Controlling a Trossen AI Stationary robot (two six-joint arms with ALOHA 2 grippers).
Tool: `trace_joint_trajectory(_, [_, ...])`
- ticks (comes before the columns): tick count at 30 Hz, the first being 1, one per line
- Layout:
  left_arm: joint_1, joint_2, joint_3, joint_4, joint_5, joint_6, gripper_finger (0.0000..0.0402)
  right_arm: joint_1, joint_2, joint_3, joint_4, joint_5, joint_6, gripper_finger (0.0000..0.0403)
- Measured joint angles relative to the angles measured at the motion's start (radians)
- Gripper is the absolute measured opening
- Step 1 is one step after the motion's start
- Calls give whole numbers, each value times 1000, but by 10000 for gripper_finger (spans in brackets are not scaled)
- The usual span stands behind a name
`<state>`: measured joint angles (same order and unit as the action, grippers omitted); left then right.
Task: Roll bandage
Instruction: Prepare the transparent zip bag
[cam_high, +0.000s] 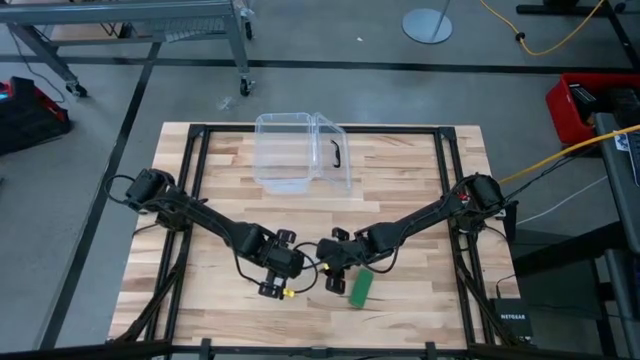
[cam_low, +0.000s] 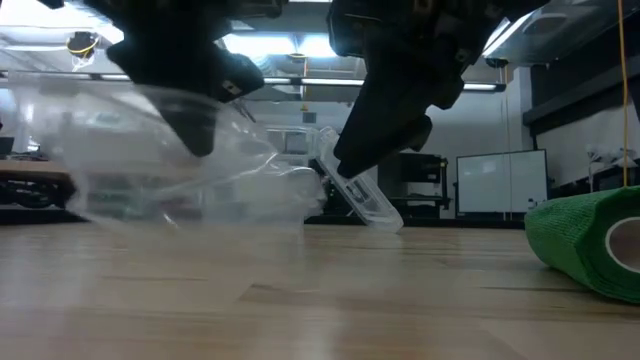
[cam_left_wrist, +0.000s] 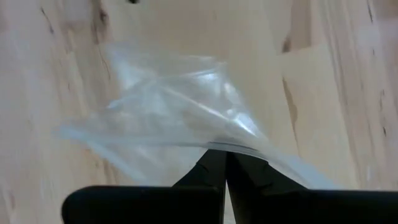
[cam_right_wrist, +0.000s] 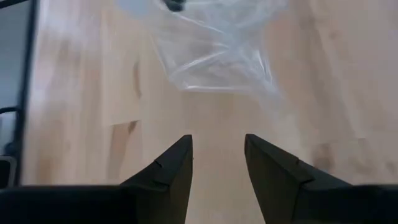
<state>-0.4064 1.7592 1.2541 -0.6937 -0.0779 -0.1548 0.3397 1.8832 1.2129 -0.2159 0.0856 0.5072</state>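
Observation:
The green bandage is a stubby roll lying on its side on the wooden table near the near edge; it also shows at the right of the low view. No gripper touches it. My left gripper is shut on a crinkly clear plastic wrapper, left of the roll in the high view. My right gripper is open and empty, just left of the roll, with the wrapper ahead of its fingers. My left gripper pinches an edge of the clear wrapper between its two shut fingers, coming at it from above. The wrapper spreads out slack below and ahead of the fingers. Whether its lower part rests on the table, I cannot tell.
A clear plastic box with its lid open and a black handle stands at the table's far middle. A black frame runs around the tabletop. Bare wood lies to the right of the roll.

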Motion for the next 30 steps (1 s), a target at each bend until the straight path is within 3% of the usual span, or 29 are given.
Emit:
trace_joint_trajectory(8, [-31, 0, 0, -10, 0, 5, 0, 0, 0, 0, 5, 103, -88, 150])
trace_joint_trajectory(22, [-41, 0, 0, 7, 0, 16, 0, -38, 0, 0, 148, 157, -316, 150])
trace_joint_trajectory(30, [-55, 0, 0, 56, 0, 78, 0, -123, 0, 0, 183, -38, -324, 150])
